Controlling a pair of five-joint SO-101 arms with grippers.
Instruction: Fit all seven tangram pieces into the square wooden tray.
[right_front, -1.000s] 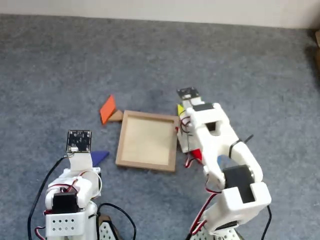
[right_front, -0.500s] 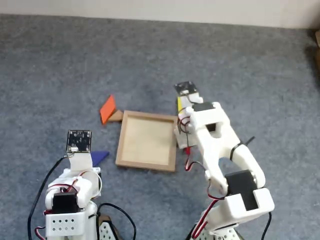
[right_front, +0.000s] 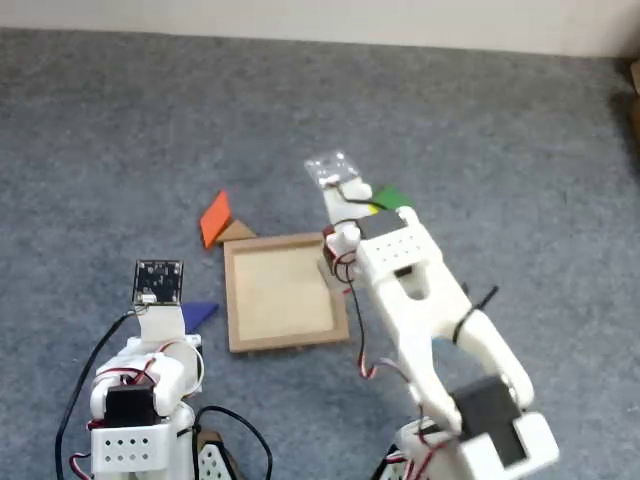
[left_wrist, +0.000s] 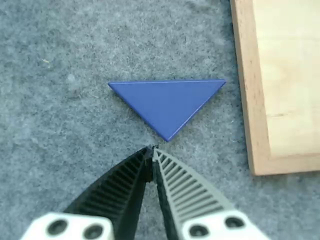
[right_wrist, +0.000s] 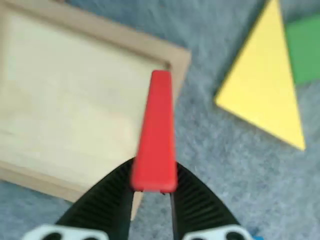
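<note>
Grey carpet is covering the bench. In the high view, the square wooden tray (right_front: 288, 343) is lying between the arms, with an orange piece (right_front: 214, 217) and a brown piece (right_front: 236, 231) touching just beyond its far left corner.

In the left wrist view, the left gripper (left_wrist: 151, 150) is keeping its fingers closed on nothing, tips just short of a blue triangle (left_wrist: 167, 102) lying beside the tray.

In the right wrist view, the right gripper (right_wrist: 152, 172) is clamping a red piece (right_wrist: 157, 130) on edge, with its far end showing over the tray's rim. A yellow triangle (right_wrist: 265, 90) and a green piece (right_wrist: 302, 47) are lying alongside.

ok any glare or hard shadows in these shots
High view: soft, even light, faint shadow at the near edge of the tray. Left wrist view: blue triangle evenly lit, no glare. Right wrist view: no glare on red piece or yellow triangle.
</note>
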